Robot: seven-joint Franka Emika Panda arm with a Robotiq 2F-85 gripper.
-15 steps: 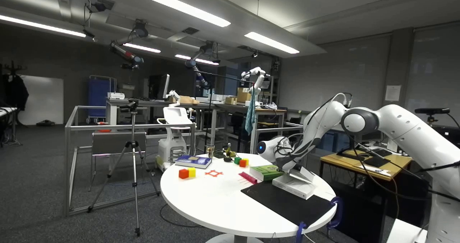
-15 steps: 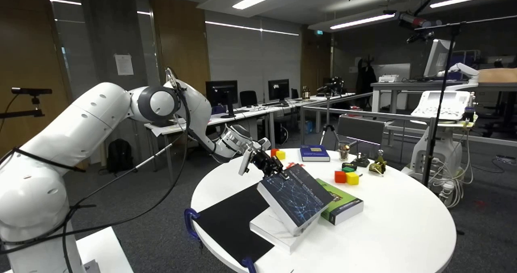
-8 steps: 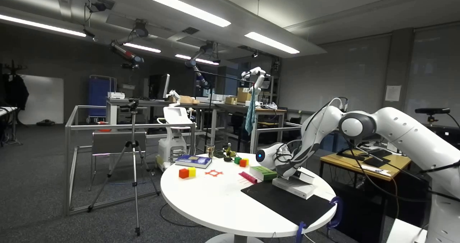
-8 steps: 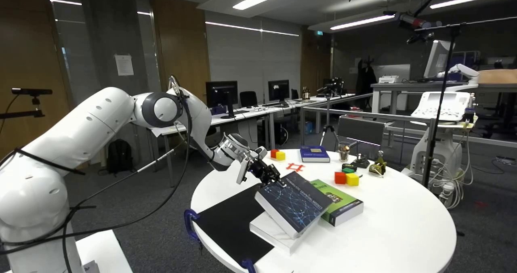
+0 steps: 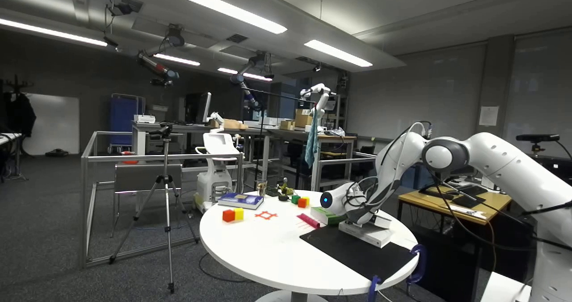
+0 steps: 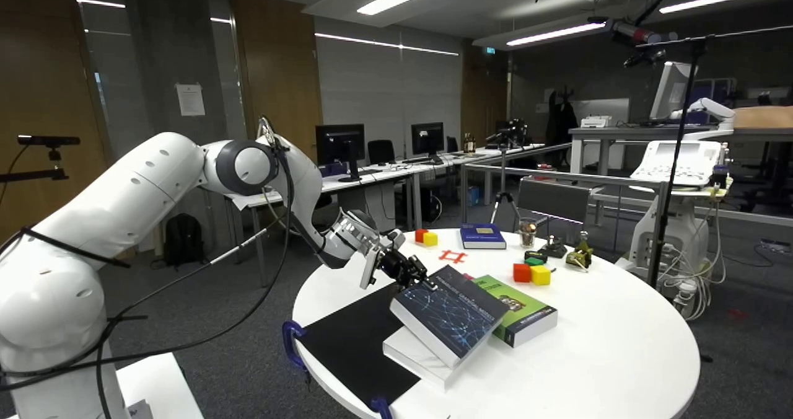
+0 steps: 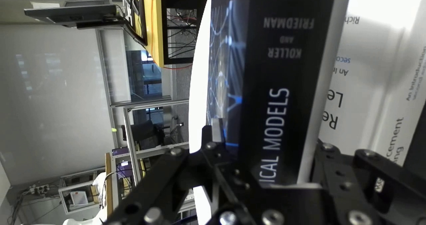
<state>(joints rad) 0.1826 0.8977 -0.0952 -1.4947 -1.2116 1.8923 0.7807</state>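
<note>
A thick dark book with a blue network pattern [image 6: 449, 317] is between the fingers of my gripper [image 7: 268, 138], which is shut on it near one end of its spine. In the wrist view one finger [image 7: 218, 130] lies over the patterned cover; the opposite fingertip is hidden behind the book. The held book sits tilted above a white book [image 6: 409, 352] lying flat, and its lower part seems to rest on it. Beside them lies a green book [image 6: 523, 313]; whether the dark book touches it I cannot tell. In an exterior view the wrist hides the gripper above the white book [image 5: 364, 234].
Under the white book a black mat [image 6: 353, 338] covers part of the round table [image 6: 595, 357], held by blue clamps [image 6: 292, 344]. Farther off are a blue book [image 6: 483, 236], red cube [image 6: 521, 273], yellow cube [image 6: 541, 274], glass [image 6: 527, 232] and red frame [image 6: 453, 256].
My gripper and the dark book have come down over the white book, and the dark book lies somewhat flatter. In the last half second the movement is slight; the grip is unchanged.
</note>
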